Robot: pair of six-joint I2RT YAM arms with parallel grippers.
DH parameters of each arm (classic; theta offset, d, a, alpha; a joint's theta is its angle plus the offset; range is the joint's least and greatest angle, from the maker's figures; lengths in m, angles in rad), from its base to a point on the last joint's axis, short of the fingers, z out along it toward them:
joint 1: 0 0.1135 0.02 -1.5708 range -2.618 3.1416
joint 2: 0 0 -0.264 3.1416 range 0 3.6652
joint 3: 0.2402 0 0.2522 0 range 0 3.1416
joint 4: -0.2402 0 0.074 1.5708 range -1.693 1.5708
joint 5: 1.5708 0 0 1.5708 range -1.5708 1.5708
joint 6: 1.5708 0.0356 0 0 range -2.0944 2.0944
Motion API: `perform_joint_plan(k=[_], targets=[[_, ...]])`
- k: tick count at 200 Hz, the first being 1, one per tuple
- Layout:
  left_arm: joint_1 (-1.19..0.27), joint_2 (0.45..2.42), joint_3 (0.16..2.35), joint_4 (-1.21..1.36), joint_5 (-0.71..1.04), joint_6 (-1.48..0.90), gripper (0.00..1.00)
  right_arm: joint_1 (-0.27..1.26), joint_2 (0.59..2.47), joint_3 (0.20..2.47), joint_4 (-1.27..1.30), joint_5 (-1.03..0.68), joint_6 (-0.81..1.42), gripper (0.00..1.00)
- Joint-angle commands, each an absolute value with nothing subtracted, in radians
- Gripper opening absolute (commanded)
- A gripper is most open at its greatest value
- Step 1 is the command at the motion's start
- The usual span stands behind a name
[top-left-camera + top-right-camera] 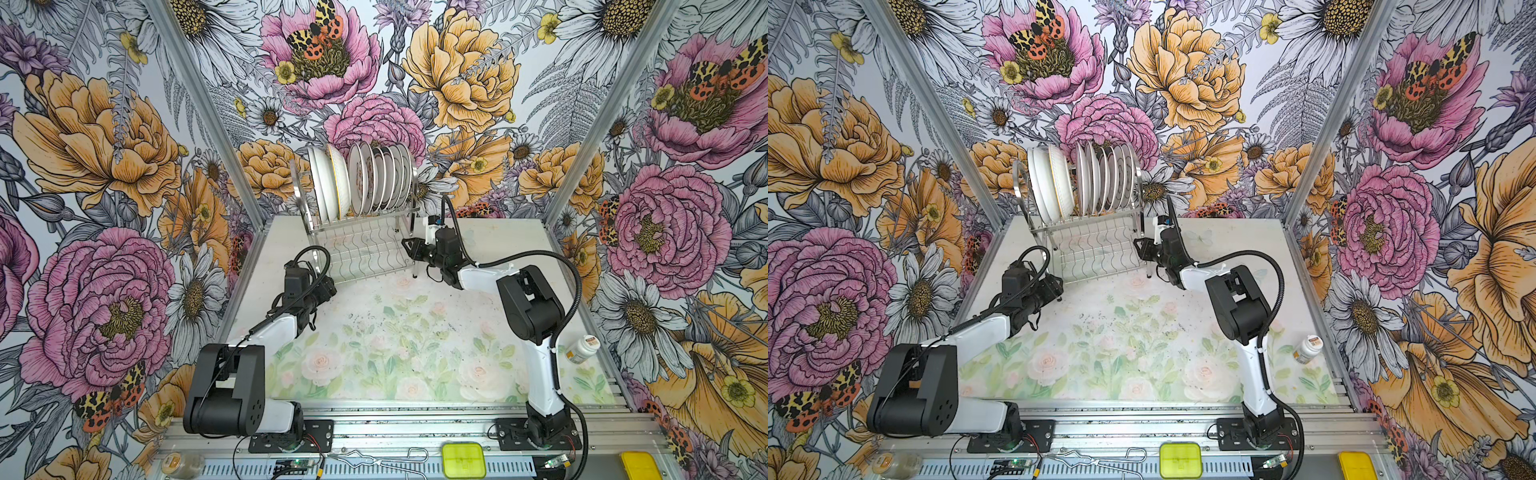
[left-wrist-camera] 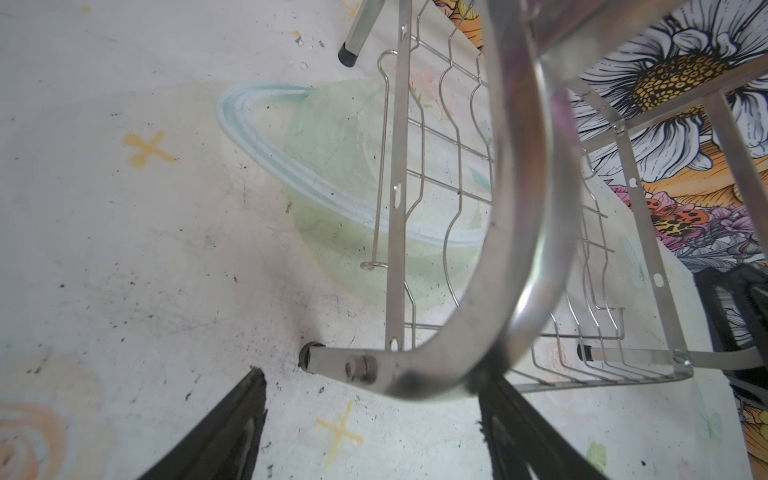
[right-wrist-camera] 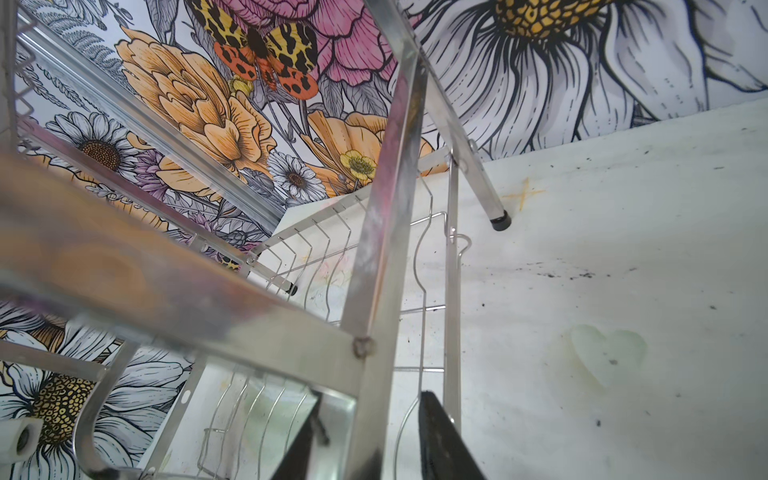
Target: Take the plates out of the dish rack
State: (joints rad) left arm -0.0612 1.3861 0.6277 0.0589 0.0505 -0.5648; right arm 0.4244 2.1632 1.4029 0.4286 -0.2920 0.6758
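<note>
- Where things stand: the dish rack (image 1: 365,253) sits at the back of the table (image 1: 415,332). All the plates (image 1: 365,178) are on edge in its top tier, a leaning bunch on the left and a tight row on the right. The bottom tier is bare, and no plate is out on the table yet.
- Left hand (image 2: 372,378): fingers wide apart and holding nothing. It's down by the rack's front foot, with the arched side frame (image 2: 532,208) crossing just over one fingertip.
- Right hand (image 3: 372,397): fingers apart, one on each side of an upright bar (image 3: 390,208) of the rack. I see a gap on both sides, so I'd call it not clamped.
- What worries me: both hands are hugging the frame, not a plate. Closing now, or a sideways nudge, would grab or shove steel. The rack looks top-heavy on thin legs (all the weight is upstairs), so I reckon it could skid or tip.
- That right row is packed so close that pulling one plate might drag its neighbour.
- Writing: nothing legible. The bottle (image 1: 582,349) at the table's right edge has a label, but it's too small to read, and so are the plate patterns.
</note>
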Motion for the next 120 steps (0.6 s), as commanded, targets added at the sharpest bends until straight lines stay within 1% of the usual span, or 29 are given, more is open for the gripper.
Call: perform_joint_plan(k=[1,11,24,75,120], targets=[[-0.059,1.352,0.613,0.032,0.042,-0.540,0.84,0.411,2.154,1.362,0.318,-0.244,0.692,0.41],[-0.059,1.342,0.608,0.027,0.038,-0.537,0.87,0.411,2.150,1.358,0.315,-0.245,0.692,0.44],[-0.058,1.326,0.602,0.025,0.039,-0.533,0.89,0.411,2.140,1.352,0.316,-0.245,0.689,0.51],[-0.058,1.236,0.571,-0.005,0.007,-0.519,0.97,0.411,2.091,1.311,0.313,-0.231,0.679,0.62],[-0.058,1.159,0.552,-0.058,0.000,-0.509,0.99,0.412,2.057,1.286,0.311,-0.238,0.670,0.70]])
